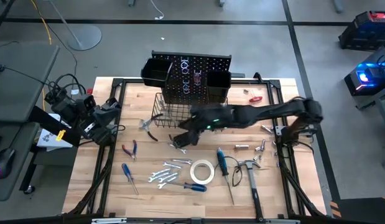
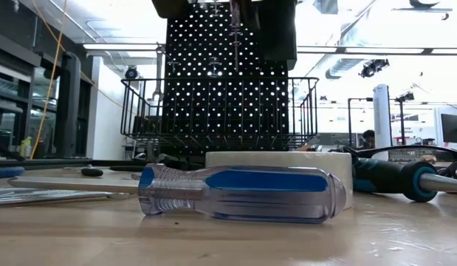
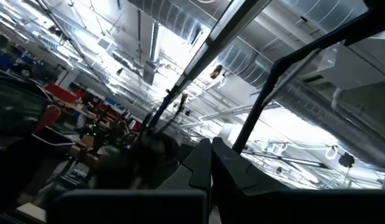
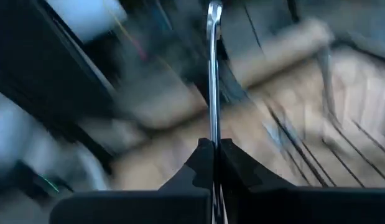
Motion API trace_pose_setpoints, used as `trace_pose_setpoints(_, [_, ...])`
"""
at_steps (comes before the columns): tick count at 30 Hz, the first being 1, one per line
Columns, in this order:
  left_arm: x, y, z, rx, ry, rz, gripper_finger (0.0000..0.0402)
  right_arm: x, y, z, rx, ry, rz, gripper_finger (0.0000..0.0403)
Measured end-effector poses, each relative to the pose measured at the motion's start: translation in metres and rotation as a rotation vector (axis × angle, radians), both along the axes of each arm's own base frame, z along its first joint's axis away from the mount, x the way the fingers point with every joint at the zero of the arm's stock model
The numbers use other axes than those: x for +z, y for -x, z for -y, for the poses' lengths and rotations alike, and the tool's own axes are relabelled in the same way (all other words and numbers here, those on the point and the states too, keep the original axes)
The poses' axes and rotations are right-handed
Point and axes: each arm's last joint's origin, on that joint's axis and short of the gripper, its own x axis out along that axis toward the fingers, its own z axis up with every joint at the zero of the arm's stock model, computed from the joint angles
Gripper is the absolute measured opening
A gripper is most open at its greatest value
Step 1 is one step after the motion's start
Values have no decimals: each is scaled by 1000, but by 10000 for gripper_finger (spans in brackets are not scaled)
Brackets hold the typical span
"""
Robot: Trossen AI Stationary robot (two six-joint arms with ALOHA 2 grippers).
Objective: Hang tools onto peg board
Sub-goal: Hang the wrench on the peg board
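The black peg board [image 1: 195, 68] stands upright at the table's far side, with two bins and a wire basket [image 1: 170, 109] on it; it also stands in the upper middle of the low view [image 2: 228, 81]. My right gripper [image 1: 183, 138] reaches in from the right, just in front of the basket, shut on a silver wrench [image 4: 213, 87]. My left gripper [image 3: 211, 171] is shut on nothing and drawn back at the table's left edge [image 1: 102, 121], pointing up at the ceiling. Loose tools lie flat on the wooden top: wrenches [image 1: 167, 174], a tape roll [image 1: 202, 171], screwdrivers [image 1: 195, 185], pliers [image 1: 131, 149] and a hammer [image 1: 249, 171]. My right gripper pinches one end of the wrench's shaft [image 4: 213, 140] between its two fingers. The wrench runs straight out ahead, in line with the fingers, its far end [image 4: 214, 12] free. It is lifted clear of the table.
A blue screwdriver handle [image 2: 243, 193] and the tape roll [image 2: 280, 164] lie close before the low camera. More pliers [image 1: 148, 127] lie left of the basket, small metal pieces [image 1: 260, 146] at the right and a red piece [image 1: 255, 98] at the far right.
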Motion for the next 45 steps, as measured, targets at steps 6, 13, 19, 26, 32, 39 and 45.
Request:
trace_pose_setpoints(6, [-1, 0, -1, 40, 20, -19, 0, -25, -10, 8, -28, -38, 23, 0])
trace_pose_setpoints(13, [-1, 0, -2, 66, 29, -29, 0, -51, -35, 25, -14, -68, -4, 0])
trace_pose_setpoints(19, [-1, 0, -3, 96, 35, -44, 0, -54, -33, 44, -35, -56, -47, 0])
trace_pose_setpoints(26, [-2, -1, -3, 108, 40, -51, 0, -55, -33, 47, -30, -50, -47, 0])
trace_pose_setpoints(32, [-2, -1, -3, 116, 34, -56, 0, -61, -40, 48, -42, -59, -22, 0])
trace_pose_setpoints(39, [-2, -1, -4, 128, 40, -62, 0, -66, -41, 45, -52, -49, -42, 0])
trace_pose_setpoints(45, [-2, -1, -4, 136, 42, -67, 0, -72, -45, 47, -64, -39, -50, 0])
